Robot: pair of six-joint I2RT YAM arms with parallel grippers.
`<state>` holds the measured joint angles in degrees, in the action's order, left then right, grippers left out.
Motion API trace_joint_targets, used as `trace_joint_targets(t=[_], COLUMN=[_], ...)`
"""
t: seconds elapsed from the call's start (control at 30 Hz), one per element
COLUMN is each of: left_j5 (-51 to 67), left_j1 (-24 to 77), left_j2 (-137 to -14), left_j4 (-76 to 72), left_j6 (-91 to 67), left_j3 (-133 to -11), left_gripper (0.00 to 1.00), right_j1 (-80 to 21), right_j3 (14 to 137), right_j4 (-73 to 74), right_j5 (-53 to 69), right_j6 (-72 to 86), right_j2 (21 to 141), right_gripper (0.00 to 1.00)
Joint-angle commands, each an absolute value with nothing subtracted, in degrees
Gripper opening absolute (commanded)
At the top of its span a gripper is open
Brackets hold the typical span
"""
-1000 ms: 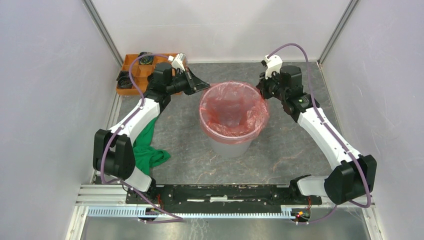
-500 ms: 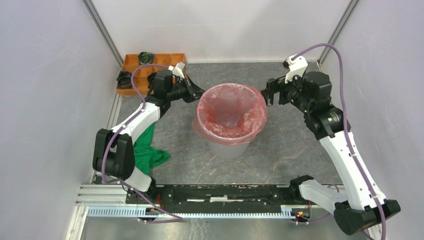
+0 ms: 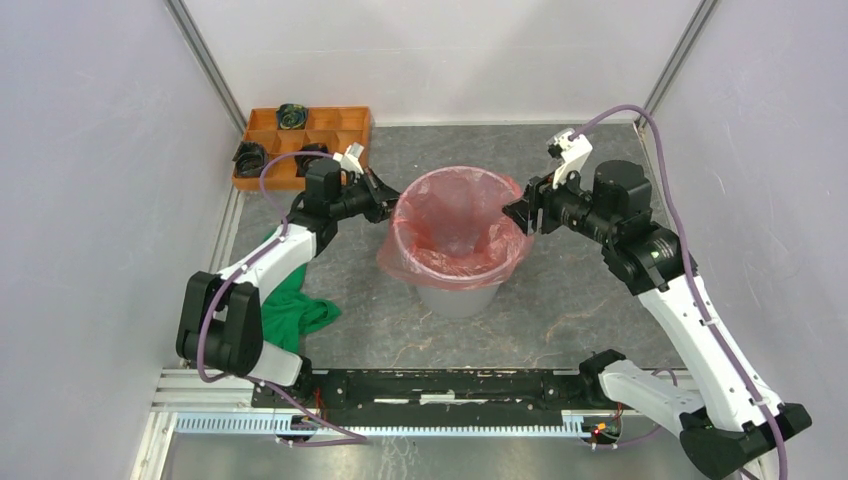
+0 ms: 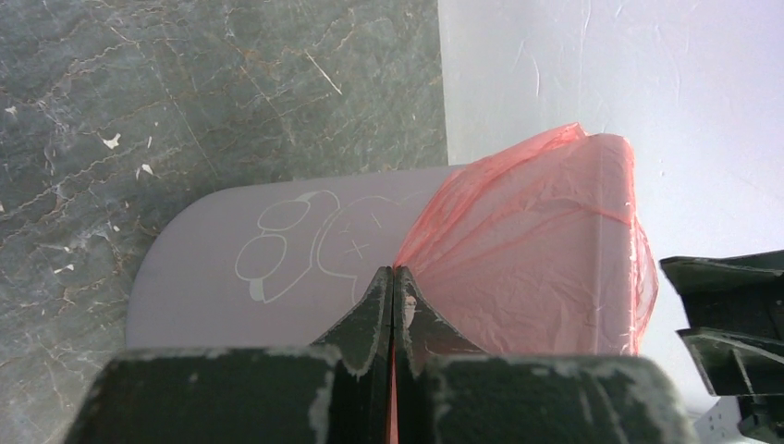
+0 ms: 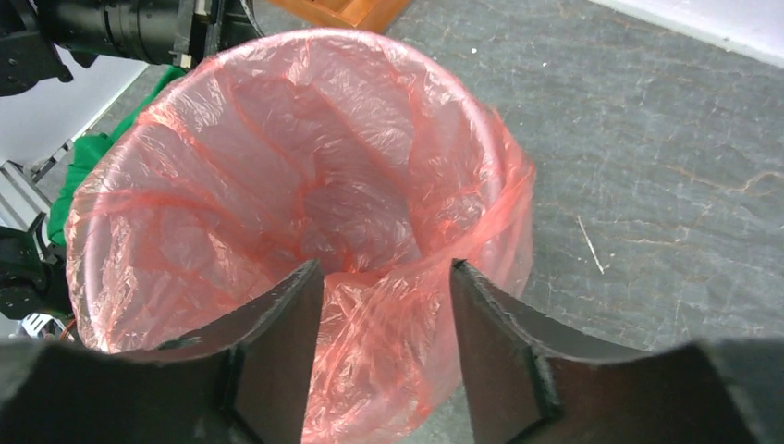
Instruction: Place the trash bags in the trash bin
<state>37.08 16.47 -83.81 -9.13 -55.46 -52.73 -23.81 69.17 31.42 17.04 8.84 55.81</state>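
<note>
The red-orange trash bag [image 3: 455, 225] lines the pale grey trash bin [image 3: 458, 296] at the table's middle, its edge folded over the rim. My left gripper [image 3: 388, 203] is shut on the bag's left edge; in the left wrist view the jaws [image 4: 393, 274] pinch the red film [image 4: 536, 259] against the bin's grey wall [image 4: 259, 259]. My right gripper [image 3: 520, 215] is open at the bin's right rim; in the right wrist view it [image 5: 386, 268] straddles the bag's folded edge [image 5: 277, 185] without closing on it.
A green cloth [image 3: 295, 290] lies on the table under the left arm. A brown compartmented tray [image 3: 262, 135] with small black rolls stands at the back left. Walls close in on the left, right and back.
My left gripper has moved nearer and lower along the bin's left side, pulling the bag edge down. My right arm swung out and came back with the gripper at the right rim.
</note>
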Motion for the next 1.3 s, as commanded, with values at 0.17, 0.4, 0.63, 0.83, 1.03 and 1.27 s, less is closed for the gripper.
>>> trace_joint_targets(t=[0.17,0.4,0.63,0.83,1.03,1.27], left_j5=[37.9,38.0,37.8,36.4,35.9,36.1], left_j1=[16.4,16.4,16.4,16.4,16.4,16.4], left_j2=[-79.1,-79.1,-79.5,-79.1,-80.2,-81.7], left_j4=[-13.3,-12.8,-11.5,-9.6,-9.1,-9.1], left_j6=[-59.2,-58.9,-57.7,-56.1,-55.2,-54.4], left_j3=[-51.0,-50.6,-51.1,-50.9,-50.7,-49.8], left_gripper=[0.02,0.02,0.02,0.02,0.02,0.02], right_j1=[-27.0,-27.1,-27.0,-27.0,-26.9,-26.7], right_j3=[67.3,65.1,57.8,50.0,47.2,44.5], right_j4=[30.6,30.6,29.7,23.4,16.7,13.2], right_j5=[8.4,3.9,-3.3,-8.5,-15.6,-13.4], right_j6=[8.1,9.4,10.1,10.5,8.1,8.3], right_j2=[57.0,51.6,45.1,42.8,48.5,52.3], right_gripper=[0.46,0.1,0.0,0.0,0.0,0.0])
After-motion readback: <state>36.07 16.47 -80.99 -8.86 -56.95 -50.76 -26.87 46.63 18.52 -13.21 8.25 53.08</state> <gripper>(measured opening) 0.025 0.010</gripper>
